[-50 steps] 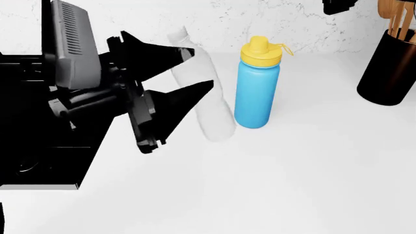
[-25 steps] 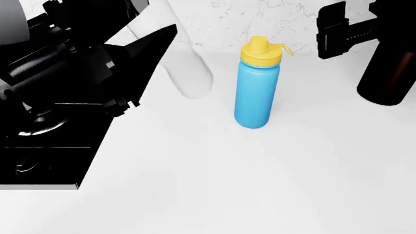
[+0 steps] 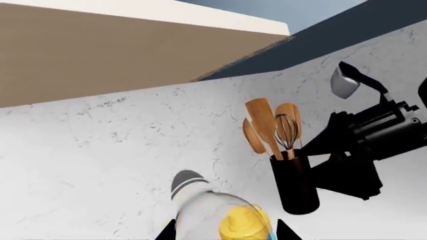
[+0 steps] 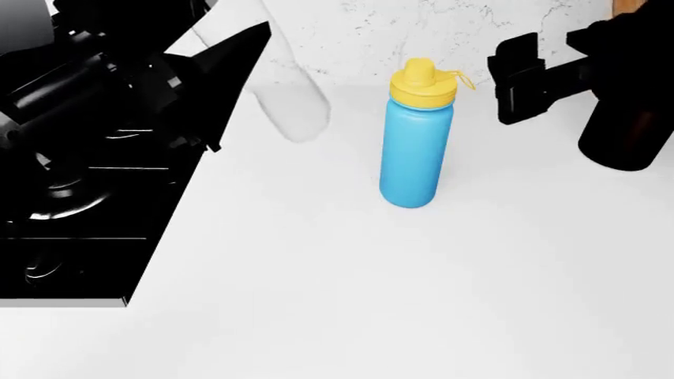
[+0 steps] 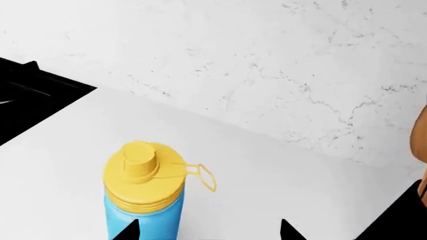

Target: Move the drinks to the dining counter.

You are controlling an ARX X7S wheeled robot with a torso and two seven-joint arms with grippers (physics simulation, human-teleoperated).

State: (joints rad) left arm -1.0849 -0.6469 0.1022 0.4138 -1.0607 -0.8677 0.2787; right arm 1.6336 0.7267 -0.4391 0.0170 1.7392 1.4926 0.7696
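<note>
Head view: a white worktop (image 4: 421, 284) runs below a marbled white wall (image 4: 358, 31). A sky-blue flask (image 4: 416, 154) with a yellow screw lid (image 4: 422, 85) stands upright on the worktop, free of both grippers. To its left, a clear, almost-white bottle (image 4: 276, 87) hangs tilted above the surface, its base clear of the worktop, pinched in the left gripper (image 4: 226, 75), whose black fingers close on it. A black hob (image 4: 74, 245) fills the worktop's left side beneath that arm. At upper right, the right gripper (image 4: 522, 79) hovers near the flask's lid without touching it, beside a black utensil holder (image 4: 627, 130).

Left wrist view: the clear bottle's rounded end sits between the finger tips, with the yellow lid behind it, and the holder carries wooden spoons (image 3: 263, 127) and a whisk (image 3: 287, 132).

Right wrist view: the flask's lid lies ahead of the left of two spread black finger tips, so that gripper stands wide and grips nothing.
</note>
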